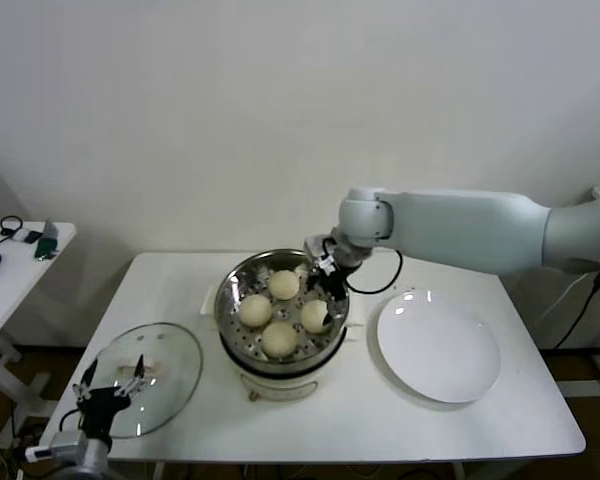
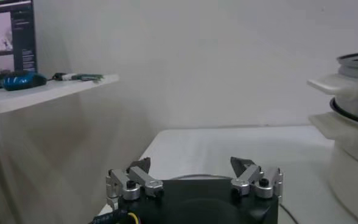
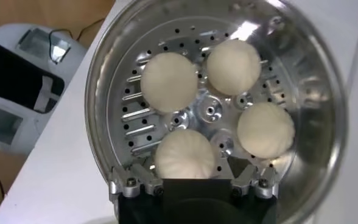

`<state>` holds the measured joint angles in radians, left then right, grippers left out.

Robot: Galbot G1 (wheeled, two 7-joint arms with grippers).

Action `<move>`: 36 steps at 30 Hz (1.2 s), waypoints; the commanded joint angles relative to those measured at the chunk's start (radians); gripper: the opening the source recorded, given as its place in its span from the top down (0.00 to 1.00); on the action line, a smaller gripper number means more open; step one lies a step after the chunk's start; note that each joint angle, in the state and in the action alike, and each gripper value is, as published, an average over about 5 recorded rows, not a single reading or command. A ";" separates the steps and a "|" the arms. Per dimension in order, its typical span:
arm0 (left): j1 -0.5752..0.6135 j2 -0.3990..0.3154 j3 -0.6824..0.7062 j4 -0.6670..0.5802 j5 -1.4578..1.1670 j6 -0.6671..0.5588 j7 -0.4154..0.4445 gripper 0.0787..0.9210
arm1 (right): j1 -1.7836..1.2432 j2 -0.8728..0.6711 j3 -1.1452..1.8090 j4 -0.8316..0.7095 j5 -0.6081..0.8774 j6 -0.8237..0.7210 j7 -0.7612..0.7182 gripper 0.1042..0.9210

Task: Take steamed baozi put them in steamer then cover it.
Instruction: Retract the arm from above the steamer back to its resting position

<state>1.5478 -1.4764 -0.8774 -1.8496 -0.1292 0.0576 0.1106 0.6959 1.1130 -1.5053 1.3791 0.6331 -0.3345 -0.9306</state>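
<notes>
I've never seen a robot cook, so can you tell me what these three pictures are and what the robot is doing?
This is a robot with two arms. The big picture comes from a camera on its head, looking down at a white table. The other two come from cameras on its wrists, so you see each hand up close.

In the middle stands a shiny steamer with four buns inside; the right wrist picture shows them from above. The right hand hovers over the steamer, open and holding nothing. On the robot's right lies a white plate with nothing on it.

The glass lid lies flat on the table on the robot's left. The left hand waits beside it, open and holding nothing. The lid is not on the steamer yet.
</notes>
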 commanded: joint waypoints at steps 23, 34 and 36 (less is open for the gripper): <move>-0.081 0.042 0.008 0.008 0.034 -0.055 -0.109 0.12 | -0.698 -0.509 1.120 0.145 0.307 0.007 0.964 0.12; -0.134 0.077 0.004 0.009 0.082 -0.115 -0.135 0.12 | -1.602 -0.677 1.976 0.323 0.264 0.153 0.941 0.12; -0.129 0.095 0.005 0.012 0.089 -0.117 -0.135 0.12 | -1.751 -0.634 2.130 0.344 0.252 0.170 0.930 0.12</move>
<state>1.4421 -1.4155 -0.8730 -1.8453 -0.0787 -0.0101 -0.0036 -0.2546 0.5707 -0.1903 1.5767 0.9107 -0.2569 -0.0794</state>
